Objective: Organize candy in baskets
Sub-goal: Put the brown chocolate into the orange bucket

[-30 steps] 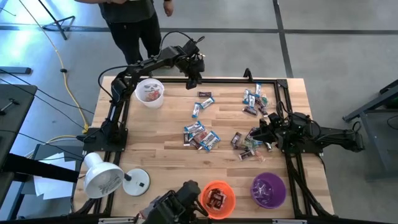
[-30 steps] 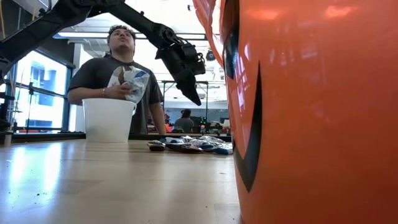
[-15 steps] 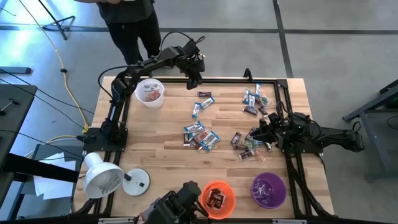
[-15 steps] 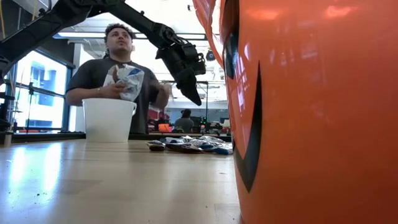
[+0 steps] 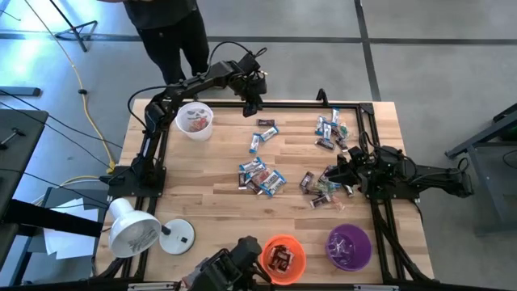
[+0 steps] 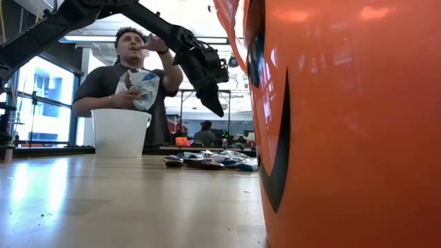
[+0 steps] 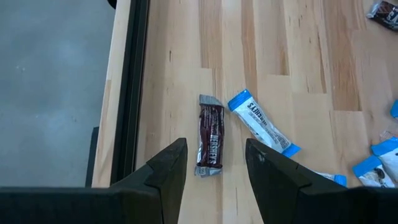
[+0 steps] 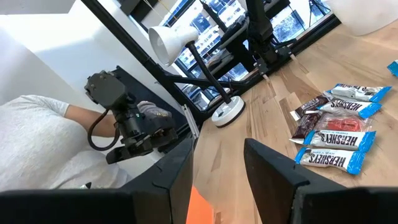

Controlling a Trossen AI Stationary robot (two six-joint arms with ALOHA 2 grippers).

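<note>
While the orange basket (image 5: 283, 257) and the purple basket (image 5: 349, 246) sit side by side at the near edge of the table (image 5: 210, 178), the orange one already holds a few dark-wrapped bars, and a white lamp (image 5: 134, 229) stands off to their left. Farther in, the right gripper (image 5: 339, 172) hangs above the table at the right side, its fingers apart and empty, right beside a heap of brown and pinkish candy (image 5: 317, 189). Mid-table lies a cluster of blue-and-white bars (image 5: 260, 176), with another scatter of candy (image 5: 329, 129) toward the far right corner. Beyond that, the left gripper (image 7: 216, 163) hangs above the far edge with its fingers spread and nothing between them; directly under it a dark brown bar (image 7: 210, 135) lies flat on the wood, a blue-and-white bar (image 7: 262, 122) just beside it. At the far left corner sits the white basket (image 5: 195, 119), some candy inside. Behind the table a person (image 6: 127, 76) stands holding a bag.
</note>
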